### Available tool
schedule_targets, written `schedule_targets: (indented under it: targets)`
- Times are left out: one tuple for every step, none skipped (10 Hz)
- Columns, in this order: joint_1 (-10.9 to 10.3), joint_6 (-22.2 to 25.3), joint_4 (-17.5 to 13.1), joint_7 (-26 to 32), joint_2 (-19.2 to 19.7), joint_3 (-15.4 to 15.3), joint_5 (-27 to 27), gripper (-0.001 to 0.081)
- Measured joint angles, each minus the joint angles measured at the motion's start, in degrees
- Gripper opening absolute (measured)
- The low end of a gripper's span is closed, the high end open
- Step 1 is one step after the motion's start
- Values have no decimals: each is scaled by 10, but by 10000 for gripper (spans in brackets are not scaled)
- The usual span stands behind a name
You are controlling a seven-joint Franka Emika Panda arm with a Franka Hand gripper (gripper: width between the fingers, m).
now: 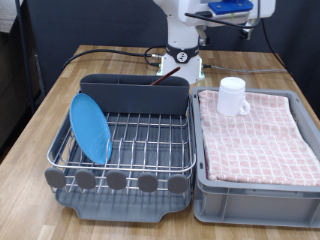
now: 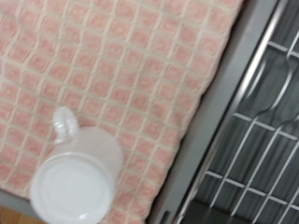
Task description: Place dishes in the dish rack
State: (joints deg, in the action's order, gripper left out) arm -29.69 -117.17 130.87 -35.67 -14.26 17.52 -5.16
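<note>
You see plate (image 1: pixel 90 127) standing in rack (image 1: pixel 140 140); spoon (image 1: pixel 165 78) in back compartment. Mug (image 1: pixel 233 96) left on crate cloth (image 1: pixel 262 135). Tool in view, open.

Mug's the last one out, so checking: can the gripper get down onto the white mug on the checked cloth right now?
Probably yes. The white mug stands upside down and alone on the pink checked cloth in the grey crate, with nothing over or against it. The wrist view looks down on its closed base. The gripper itself shows at the top of the exterior view.
</note>
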Motion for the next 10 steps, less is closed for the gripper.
schedule_targets:
  targets:
    - [-6,9,0,-21,1,-17,0,802]
    - [-13,10,1,-36,1,-35,-7,802]
    - [-14,10,1,-47,2,-43,-16,802]
    - [-14,10,1,-47,2,-41,-14,802]
    - [-14,10,1,-46,3,-40,-13,802]
    - [-14,10,2,-45,4,-41,-12,802]
    - [-14,16,2,-45,5,-43,-12,802]
    - [-15,20,2,-45,6,-47,-12,802]
    - [-15,24,2,-44,7,-52,-12,802]
    - [-16,24,2,-44,9,-57,-12,802]
